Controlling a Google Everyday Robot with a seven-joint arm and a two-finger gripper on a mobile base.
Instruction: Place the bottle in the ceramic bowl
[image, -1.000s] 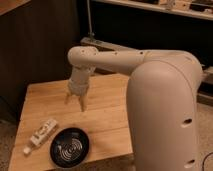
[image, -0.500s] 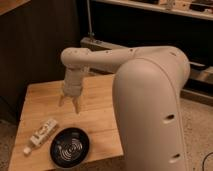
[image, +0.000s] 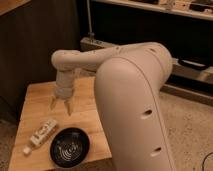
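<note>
My claw (image: 60, 107) hangs over the middle of the wooden table (image: 36, 98), pointing down at a tilt from the wrist. Its two fingers (image: 52, 103) are spread well apart and there is nothing between them. I am holding nothing. The tips look to be above the boards, though I cannot tell how high.

The bottle (image: 43, 132) lies on its side on the table, nearer the front edge than my claw and a little to the left of it as the camera sees it. It rests on a slant, its white cap towards the front left corner and its other end pointing back towards my claw. The label shows some dark marks that I cannot read.

The bowl (image: 70, 147) sits just beside the bottle, on its right, close to the table's front edge. It is black and shiny, with pale rings inside, and it has nothing in it. The bottle's upper end comes close to the bowl's rim, but I cannot tell whether they touch.

My big white arm (image: 135, 105) fills the right side of the view, reaching across to the claw.
</note>
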